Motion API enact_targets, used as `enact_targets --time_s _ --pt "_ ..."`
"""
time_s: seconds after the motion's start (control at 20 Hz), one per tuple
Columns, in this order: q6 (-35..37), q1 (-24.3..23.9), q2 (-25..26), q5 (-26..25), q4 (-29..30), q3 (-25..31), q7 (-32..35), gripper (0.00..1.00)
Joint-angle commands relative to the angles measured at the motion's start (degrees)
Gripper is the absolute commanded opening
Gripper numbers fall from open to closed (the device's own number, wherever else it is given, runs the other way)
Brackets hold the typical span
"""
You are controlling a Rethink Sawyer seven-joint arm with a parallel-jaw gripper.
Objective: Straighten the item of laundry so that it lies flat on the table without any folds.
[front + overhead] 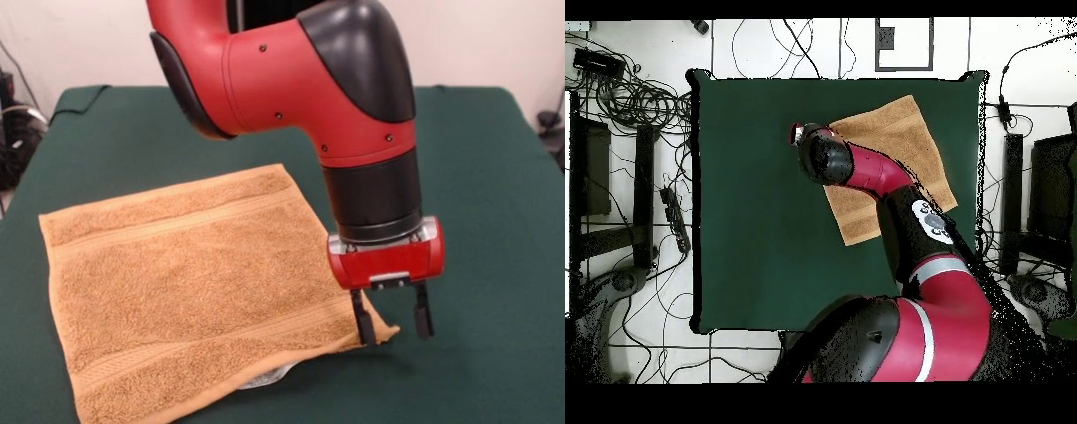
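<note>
Spread fingers astride flat towel corner on table

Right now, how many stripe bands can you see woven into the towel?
2 on the towel: one band near its far edge, one near its front edge. The arm may hide others.

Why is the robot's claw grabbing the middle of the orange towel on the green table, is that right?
Not quite. The gripper is at a corner of the orange towel, not its middle; the front view shows its open fingers at the right-hand corner. The towel does lie on the green table.
</note>
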Motion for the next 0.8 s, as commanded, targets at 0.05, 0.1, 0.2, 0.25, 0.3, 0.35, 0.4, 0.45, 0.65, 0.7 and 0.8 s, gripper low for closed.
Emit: enact_targets --time_s 0.05,0.1,0.2,0.25,0.3,0.35,0.4,0.45,0.65,0.7,0.8 --pt "5.9 2.7 -2.0 -2.8 0.9 1.7 1.6 1.00" --pt "6.7 3.1 -3.1 -2.6 1.5 0.7 2.3 1.00" --pt "8.1 4.0 -5.3 -2.3 2.7 -1.1 3.5 1.00" --pt "8.5 4.4 -6.1 -2.1 3.2 -1.7 4.0 1.00" --pt "8.9 4.7 -6.9 -1.9 3.6 -2.3 4.5 1.00" --pt "8.9 5.1 -7.6 -1.8 4.1 -3.0 5.1 1.00" --pt "9.1 5.3 -8.7 -1.8 5.1 -3.5 5.5 1.00" --pt "9.3 5.7 -9.5 -1.7 5.5 -4.2 5.8 1.00" --pt "12.2 7.2 -13.7 -0.9 7.2 -7.0 7.2 1.00" --pt "13.3 7.6 -15.2 -0.7 8.0 -7.7 7.6 1.00" --pt "15.3 8.2 -17.1 -0.1 8.6 -8.7 8.1 1.00"
